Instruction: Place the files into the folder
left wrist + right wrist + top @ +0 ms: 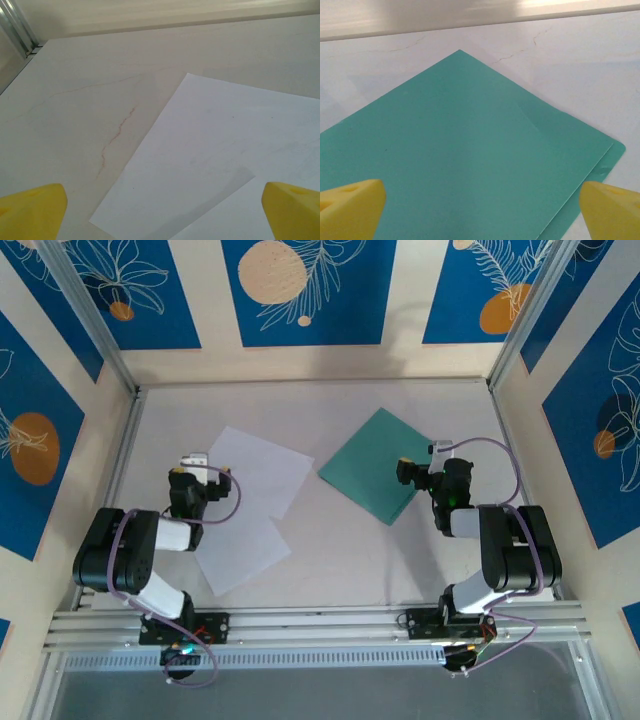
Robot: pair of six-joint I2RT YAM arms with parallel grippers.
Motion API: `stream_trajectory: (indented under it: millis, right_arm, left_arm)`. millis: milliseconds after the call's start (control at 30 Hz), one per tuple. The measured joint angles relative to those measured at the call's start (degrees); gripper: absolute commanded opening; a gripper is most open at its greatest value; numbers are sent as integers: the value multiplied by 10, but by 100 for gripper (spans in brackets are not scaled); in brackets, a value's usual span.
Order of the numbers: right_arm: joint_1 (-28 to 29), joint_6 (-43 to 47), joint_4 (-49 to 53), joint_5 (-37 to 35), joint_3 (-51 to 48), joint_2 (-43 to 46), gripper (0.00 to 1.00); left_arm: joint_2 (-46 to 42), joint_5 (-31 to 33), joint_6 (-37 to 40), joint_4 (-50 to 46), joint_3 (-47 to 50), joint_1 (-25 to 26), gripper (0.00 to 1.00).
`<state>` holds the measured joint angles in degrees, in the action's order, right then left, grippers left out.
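1. Left arm, top view: the elbow is folded back near the base and the forearm reaches away from us. The left gripper (203, 472) sits above the table (350, 570), over the files (262, 468).
2. Left gripper state: in the wrist view the left gripper (161, 212) has its yellow fingertips (32, 210) spread to the picture's two sides, with nothing between them.
3. The files are two white sheets lying flat on the left half of the table. One is farther and one is nearer (243, 552), and they meet at a corner.
4. Only the left wrist view shows the overlap closely: a corner of one sheet (240, 215) lies across the other (215, 140), casting a thin shadow. It also shows a faint reddish crack line (117, 135) in the tabletop.
5. The folder (375, 465) is teal, closed and flat, turned diamond-wise at centre right, well apart from the sheets.
6. Right arm, top view: it is folded likewise, with the right gripper (408, 472) over the folder's near right edge.
7. Right wrist view: the right gripper (481, 210) stands wide apart and empty above the folder (470, 150). Only here do we see the two leaves' edges slightly offset at the right corner.
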<state>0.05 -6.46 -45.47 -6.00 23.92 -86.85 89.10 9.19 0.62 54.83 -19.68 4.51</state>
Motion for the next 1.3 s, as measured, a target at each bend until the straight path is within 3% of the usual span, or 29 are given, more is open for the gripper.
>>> stream_trajectory:
  millis: [833, 1133, 1300]
  right_arm:
    - [0, 0, 0, 0, 0, 0, 99]
    - [0, 0, 0, 0, 0, 0, 99]
    - [-10, -11, 41, 1, 4, 19, 99]
  left_arm:
    - [0, -3, 0, 0, 0, 0, 100]
    - [-1, -4, 2, 48, 29, 0, 100]
    - [-47, -4, 2, 13, 28, 0, 100]
